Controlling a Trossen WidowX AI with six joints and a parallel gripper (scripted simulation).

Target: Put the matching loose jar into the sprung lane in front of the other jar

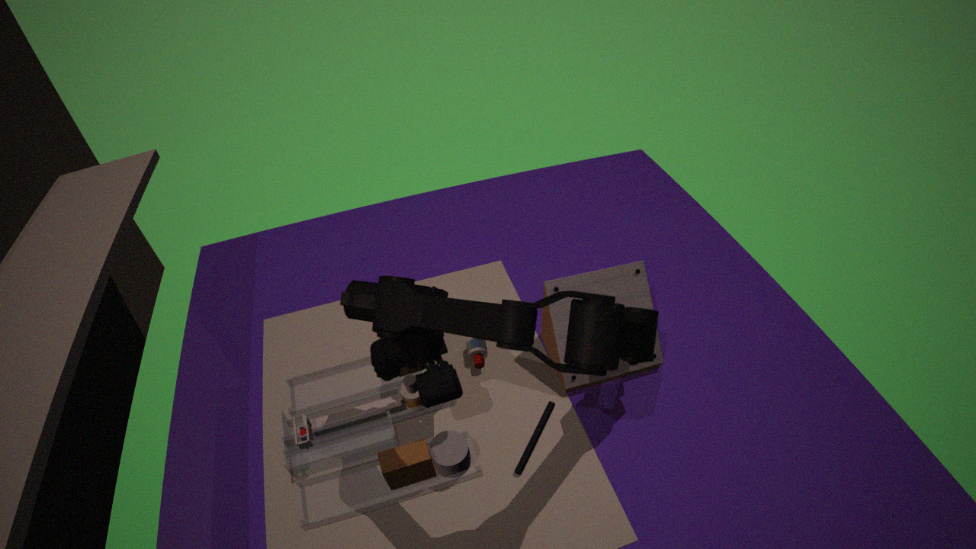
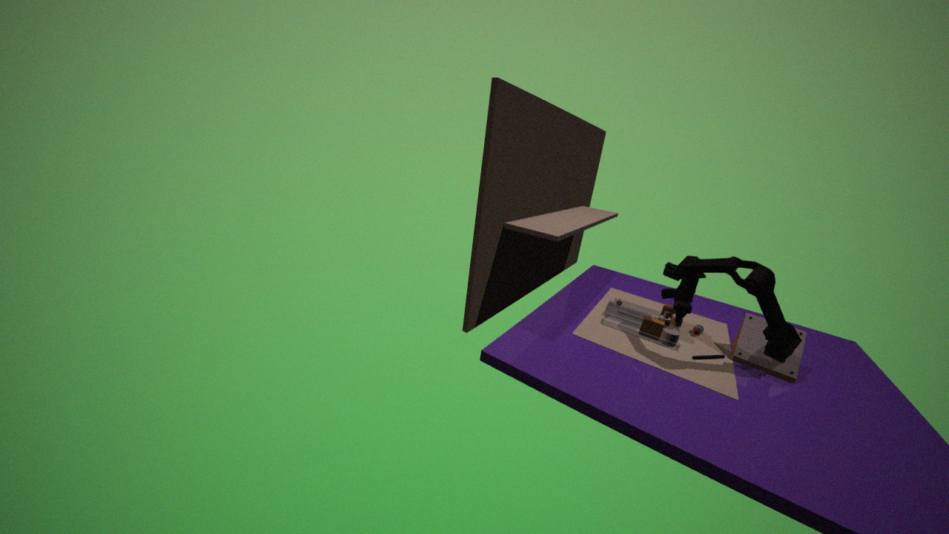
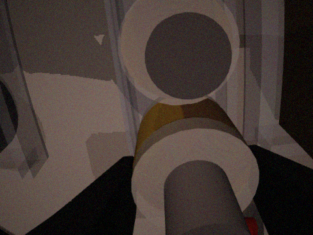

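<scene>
From the top view, the claw [image 1: 417, 380] stands over the front mouth of the middle clear lane [image 1: 341, 426], the end nearest the robot's base plate [image 1: 600, 300] on the right half of the bench [image 1: 716, 409]. It is shut on the held jar [image 1: 409, 390], a pale jar with a yellow band, its fingers stopped part-way by the jar's width. A red-capped jar [image 1: 477, 354] lies loose on the mat behind the claw, toward the base; a brown box [image 1: 406, 463], a grey cylinder [image 1: 450, 451] and a black rod [image 1: 534, 438] sit toward the near edge.

The exterior view is too distant for detail — it shows only the arm arched over and the claw pointing down at the lane's front end.

The wrist view decides the matter. The held jar [image 3: 192, 166] sits between the dark fingers, and the lane jar [image 3: 180, 44], pale with a grey top, stands directly ahead of it on the same line, the two appearing to touch or nearly so. I judge the push already under way must keep running straight along the lane's long axis, away from the base toward the left edge — any sideways drift would catch the lane walls.
</scene>
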